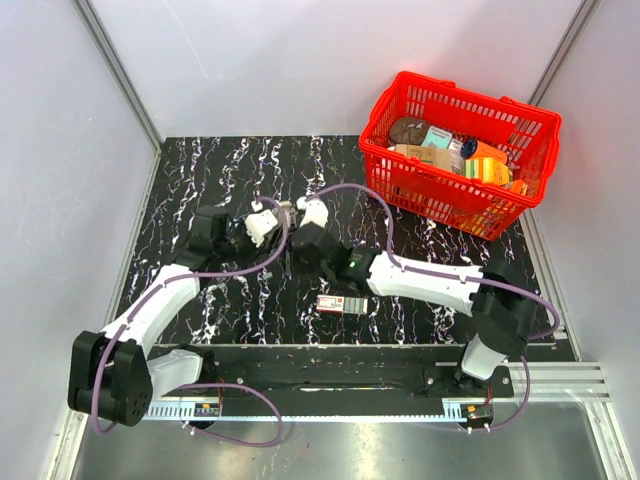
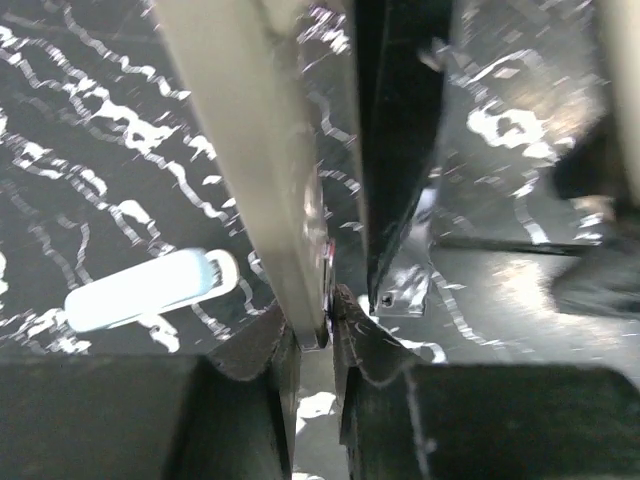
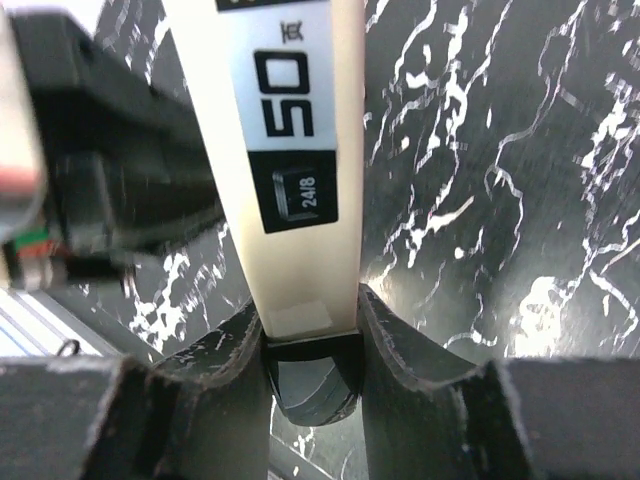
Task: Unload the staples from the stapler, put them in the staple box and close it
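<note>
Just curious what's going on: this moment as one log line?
left gripper: shut on cream labelled piece | right gripper: shut on same piece | red-and-white box: on table, unheld

**Stapler**: one item, with a long cream-white plastic body and a black lower part.

- **Overhead view:** it is sitting just left of and above the frame's centre, bridging the gap between the two arm ends.
- **Right wrist view:** the cream top is running from lower centre up to the top edge. It is showing a black-and-white label reading "50" and "24/8". Its near end is being pinched by the right gripper.
- **Left wrist view:** the cream arm and the black part are standing apart and converging toward lower centre. The black part is ending in a silvery tip. The left gripper is clamping the cream arm's end.
</note>
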